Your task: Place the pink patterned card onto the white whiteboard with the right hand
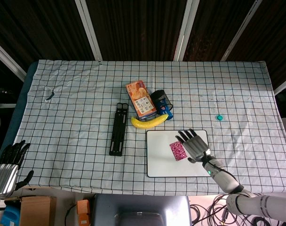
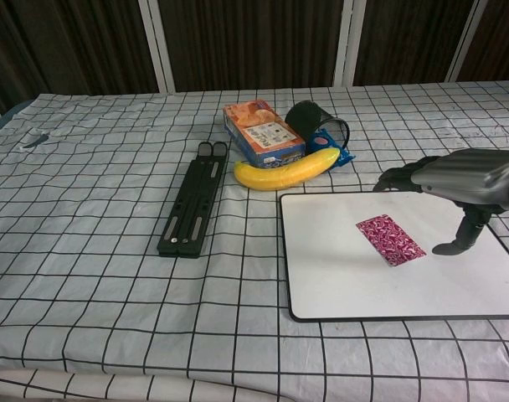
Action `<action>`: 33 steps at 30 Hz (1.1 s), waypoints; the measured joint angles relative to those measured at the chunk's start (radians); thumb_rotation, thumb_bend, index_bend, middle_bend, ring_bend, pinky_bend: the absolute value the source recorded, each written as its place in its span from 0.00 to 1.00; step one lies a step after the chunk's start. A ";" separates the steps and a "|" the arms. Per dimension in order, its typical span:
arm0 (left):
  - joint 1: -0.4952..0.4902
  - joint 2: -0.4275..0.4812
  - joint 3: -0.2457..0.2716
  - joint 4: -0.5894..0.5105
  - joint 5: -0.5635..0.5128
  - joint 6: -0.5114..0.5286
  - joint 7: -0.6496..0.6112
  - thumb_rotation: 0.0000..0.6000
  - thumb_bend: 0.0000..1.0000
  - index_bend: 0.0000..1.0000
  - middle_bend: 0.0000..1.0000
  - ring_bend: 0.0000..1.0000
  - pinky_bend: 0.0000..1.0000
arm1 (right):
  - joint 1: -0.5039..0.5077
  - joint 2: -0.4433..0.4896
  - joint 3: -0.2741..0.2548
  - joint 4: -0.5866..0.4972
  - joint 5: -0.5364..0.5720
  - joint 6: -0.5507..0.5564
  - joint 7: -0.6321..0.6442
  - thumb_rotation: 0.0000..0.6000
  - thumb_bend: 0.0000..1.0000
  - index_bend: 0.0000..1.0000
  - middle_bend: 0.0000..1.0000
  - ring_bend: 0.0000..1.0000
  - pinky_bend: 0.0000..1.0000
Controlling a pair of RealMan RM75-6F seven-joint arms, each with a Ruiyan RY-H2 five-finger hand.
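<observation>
The pink patterned card (image 1: 178, 150) (image 2: 390, 239) lies flat near the middle of the white whiteboard (image 1: 158, 164) (image 2: 331, 280). My right hand (image 1: 194, 145) (image 2: 457, 174) hovers over the board's right part, just right of the card, fingers spread and palm down. In the chest view a small gap shows between the thumb and the card's right end, and nothing is held. My left hand (image 1: 5, 170) hangs off the table's near-left corner, fingers apart and empty; it does not show in the chest view.
A banana (image 1: 149, 122) (image 2: 288, 170) lies just beyond the board's far edge. Behind it are an orange snack box (image 1: 140, 99) (image 2: 262, 132) and a black mesh cup (image 1: 160, 99) (image 2: 319, 123). A black folded stand (image 1: 118, 129) (image 2: 192, 198) lies left of the board. A small teal object (image 1: 219, 117) sits to the far right.
</observation>
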 measured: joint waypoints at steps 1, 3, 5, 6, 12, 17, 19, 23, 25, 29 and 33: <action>0.000 0.000 0.000 0.000 -0.001 0.000 0.001 1.00 0.33 0.00 0.00 0.00 0.00 | -0.002 0.007 0.001 -0.001 -0.001 0.003 0.010 1.00 0.18 0.06 0.00 0.00 0.00; 0.001 0.000 -0.001 -0.001 -0.002 0.000 0.001 1.00 0.33 0.00 0.00 0.00 0.00 | -0.009 0.028 0.005 0.000 -0.007 0.016 0.038 1.00 0.18 0.06 0.00 0.00 0.00; 0.000 0.000 -0.002 -0.001 -0.004 -0.001 0.001 1.00 0.33 0.00 0.00 0.00 0.00 | -0.018 0.045 0.012 0.012 -0.009 0.032 0.068 1.00 0.18 0.07 0.00 0.00 0.00; 0.000 -0.001 -0.002 0.000 -0.006 -0.002 0.002 1.00 0.33 0.00 0.00 0.00 0.00 | -0.023 0.054 0.019 0.027 -0.006 0.038 0.090 1.00 0.18 0.08 0.00 0.00 0.00; -0.006 -0.003 -0.006 -0.002 -0.013 -0.014 0.008 1.00 0.33 0.00 0.00 0.00 0.00 | -0.030 0.064 0.059 0.195 0.045 -0.007 0.223 1.00 0.18 0.17 0.00 0.00 0.00; -0.012 -0.007 -0.006 -0.001 -0.010 -0.024 0.013 1.00 0.33 0.00 0.00 0.00 0.00 | -0.019 0.029 0.085 0.419 0.089 -0.097 0.310 1.00 0.18 0.25 0.00 0.00 0.00; -0.018 -0.010 -0.008 0.000 -0.015 -0.035 0.017 1.00 0.33 0.00 0.00 0.00 0.00 | -0.010 0.003 0.092 0.521 0.104 -0.137 0.332 1.00 0.18 0.26 0.00 0.00 0.00; -0.031 -0.014 -0.013 0.000 -0.032 -0.063 0.029 1.00 0.33 0.00 0.00 0.00 0.00 | 0.012 -0.060 0.100 0.690 0.126 -0.203 0.351 1.00 0.18 0.26 0.00 0.00 0.00; -0.037 -0.017 -0.016 -0.001 -0.040 -0.071 0.036 1.00 0.33 0.00 0.00 0.00 0.00 | 0.023 -0.097 0.102 0.767 0.137 -0.233 0.351 1.00 0.18 0.26 0.00 0.00 0.00; -0.042 -0.021 -0.018 -0.001 -0.046 -0.080 0.046 1.00 0.33 0.00 0.00 0.00 0.00 | 0.041 -0.162 0.110 0.875 0.160 -0.305 0.358 1.00 0.18 0.25 0.00 0.00 0.00; -0.048 -0.023 -0.017 -0.002 -0.052 -0.094 0.053 1.00 0.33 0.00 0.00 0.00 0.00 | 0.059 -0.218 0.126 0.946 0.159 -0.358 0.401 1.00 0.18 0.25 0.00 0.00 0.00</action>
